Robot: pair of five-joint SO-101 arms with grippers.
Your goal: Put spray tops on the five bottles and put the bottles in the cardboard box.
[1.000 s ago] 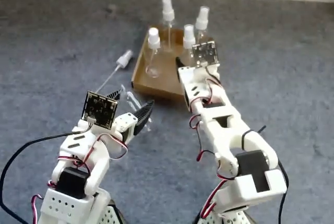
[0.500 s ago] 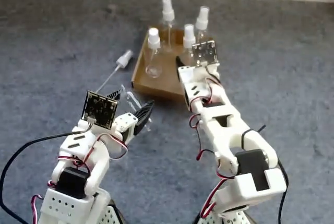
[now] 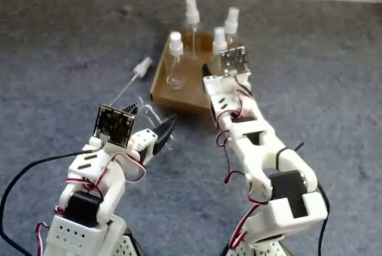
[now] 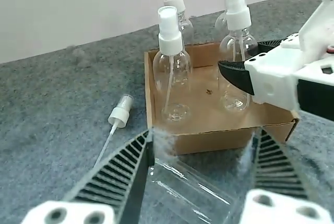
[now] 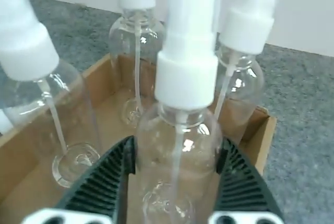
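Observation:
The cardboard box [image 3: 173, 102] sits mid-table, and three clear bottles with white spray tops stand in or just behind it [image 3: 175, 59] [image 3: 192, 22] [image 3: 231, 24]. Inside the box, my right gripper [image 3: 216, 68] [image 5: 176, 153] is part open around another topped bottle [image 3: 219, 40] [image 5: 180, 130], which stands upright. A capless clear bottle [image 3: 153, 114] [image 4: 190, 192] lies on the carpet in front of the box. My left gripper [image 3: 150, 116] [image 4: 202, 135] is open, with a finger on either side of that bottle. A loose spray top [image 3: 142, 67] [image 4: 120, 115] lies left of the box.
Grey carpet covers the table [image 3: 322, 89], with free room left and right of the box. The right arm's body [image 3: 256, 142] stretches from the front edge to the box, close beside the left gripper.
The bottle in my right gripper has shifted slightly to the right. The left arm has not moved.

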